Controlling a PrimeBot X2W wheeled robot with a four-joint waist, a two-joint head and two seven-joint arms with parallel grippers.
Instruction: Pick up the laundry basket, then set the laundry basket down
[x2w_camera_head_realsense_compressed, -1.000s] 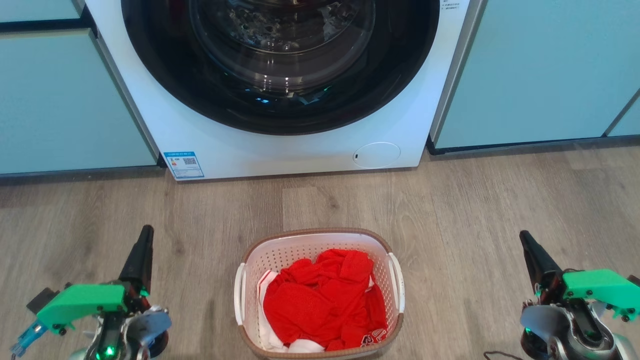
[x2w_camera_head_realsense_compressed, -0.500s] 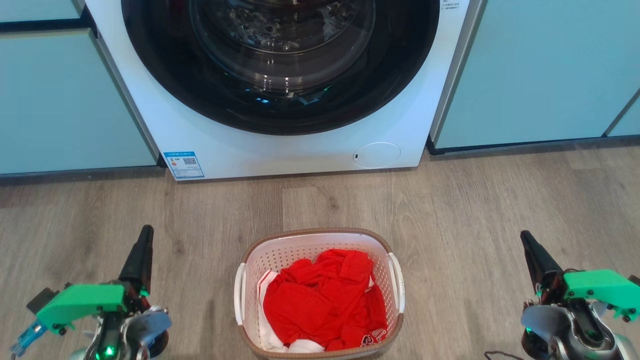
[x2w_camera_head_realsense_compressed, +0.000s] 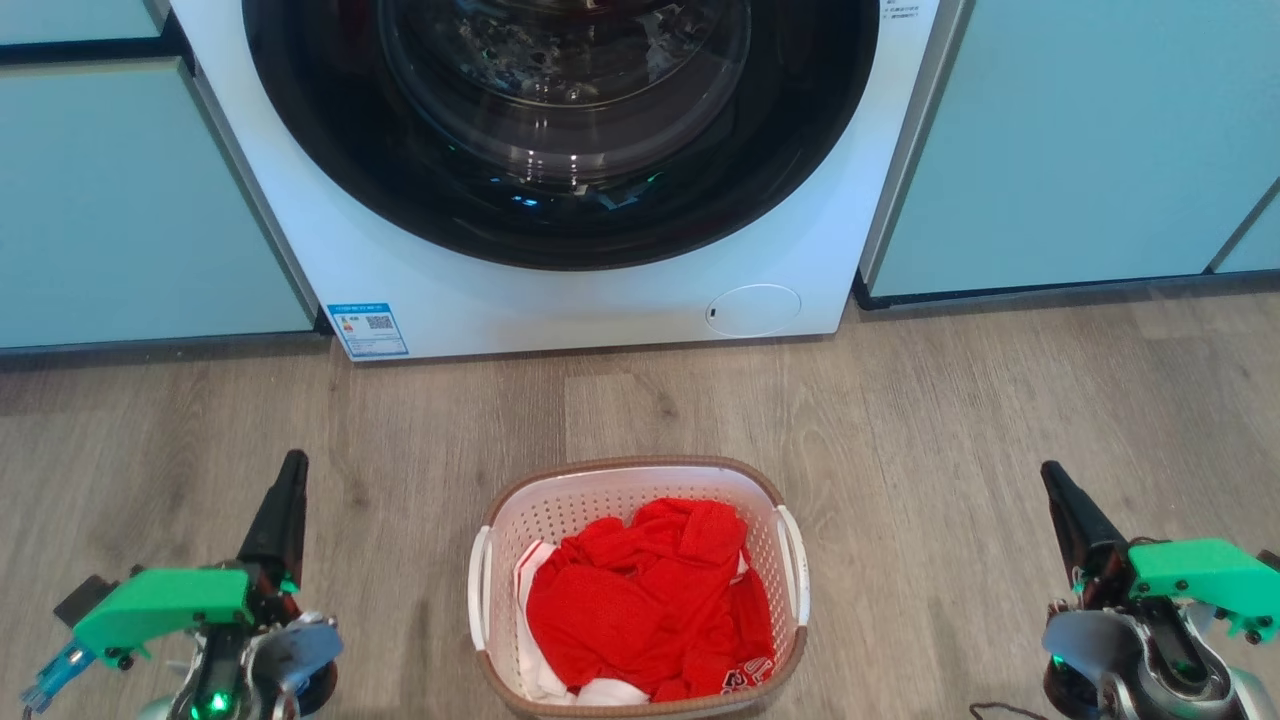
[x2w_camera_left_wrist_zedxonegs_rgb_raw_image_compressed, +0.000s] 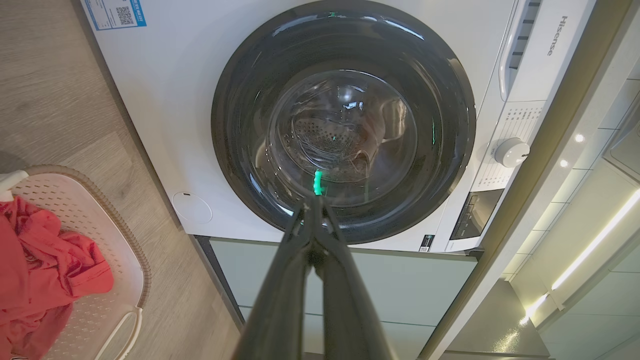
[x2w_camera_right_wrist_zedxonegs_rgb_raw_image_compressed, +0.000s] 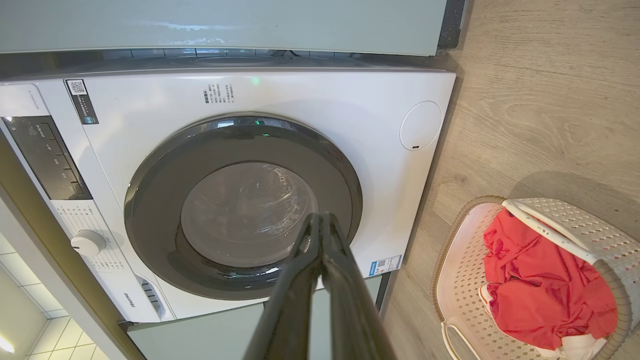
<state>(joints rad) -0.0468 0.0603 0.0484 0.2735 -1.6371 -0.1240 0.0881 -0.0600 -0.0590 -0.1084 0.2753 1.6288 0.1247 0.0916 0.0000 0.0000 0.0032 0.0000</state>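
Observation:
The laundry basket (x2w_camera_head_realsense_compressed: 575, 505), white with perforated walls, a brown rim and white side handles, sits on the wood floor at the bottom centre of the head view. It holds red and white clothes (x2w_camera_head_realsense_compressed: 650, 600). My left gripper (x2w_camera_head_realsense_compressed: 292, 462) hangs shut to the basket's left, well apart from it. Far off on the basket's right is my right gripper (x2w_camera_head_realsense_compressed: 1047, 469), also shut and holding nothing. The basket (x2w_camera_left_wrist_zedxonegs_rgb_raw_image_compressed: 100, 235) lies at the lower left of the left wrist view, where the shut left gripper (x2w_camera_left_wrist_zedxonegs_rgb_raw_image_compressed: 315, 200) points at the washer. In the right wrist view the basket (x2w_camera_right_wrist_zedxonegs_rgb_raw_image_compressed: 460, 260) is at the lower right, beside the shut right gripper (x2w_camera_right_wrist_zedxonegs_rgb_raw_image_compressed: 320, 216).
A white front-loading washing machine (x2w_camera_head_realsense_compressed: 560, 290) with a dark round door stands just beyond the basket, its door closed. Pale teal cabinet fronts (x2w_camera_head_realsense_compressed: 130, 200) flank it on both sides. Bare wood floor (x2w_camera_head_realsense_compressed: 900, 420) lies between basket, washer and grippers.

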